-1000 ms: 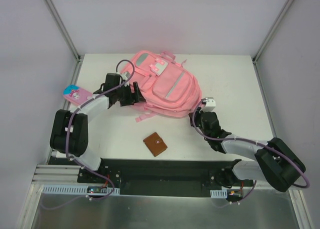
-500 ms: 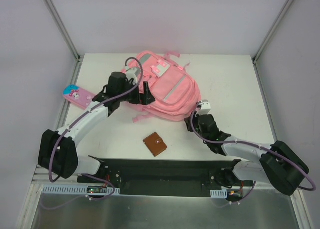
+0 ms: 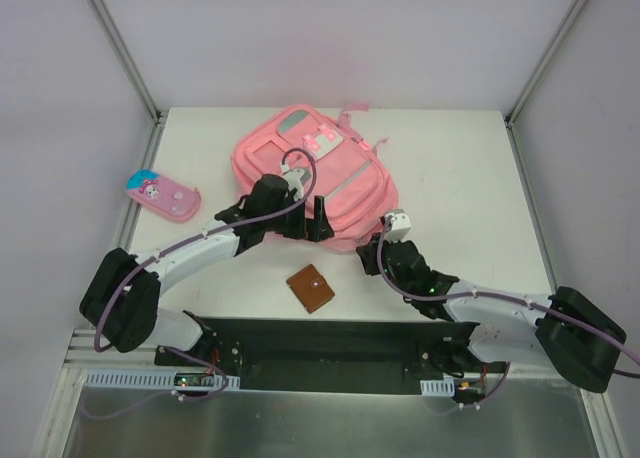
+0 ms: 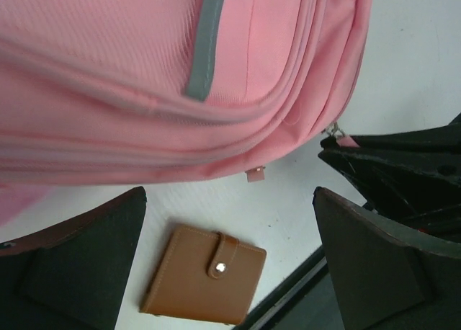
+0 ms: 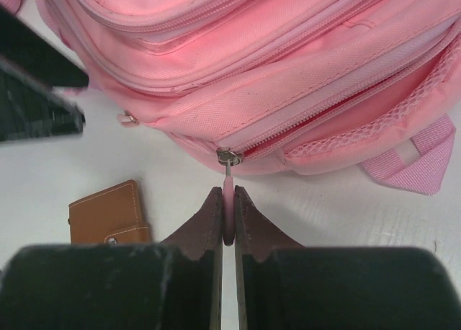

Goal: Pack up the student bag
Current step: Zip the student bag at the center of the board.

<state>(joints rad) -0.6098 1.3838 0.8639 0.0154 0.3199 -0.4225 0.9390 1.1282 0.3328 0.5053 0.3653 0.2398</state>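
since the earlier frame the left arm has swung round to the near edge of the bag. we find the left gripper spread wide, holding nothing, near a brown wallet. the right gripper is clamped on the bag's zip pull. the bag lies flat, mid-table.

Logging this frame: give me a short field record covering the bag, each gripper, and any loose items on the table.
student bag: pink, lying front-up on the table
left gripper: open, empty, above the bag's near edge
right gripper: shut on the zipper pull at the bag's near edge
wallet: brown, snapped closed, on the table in front of the bag
pencil case: pink, left of the bag, apart from it
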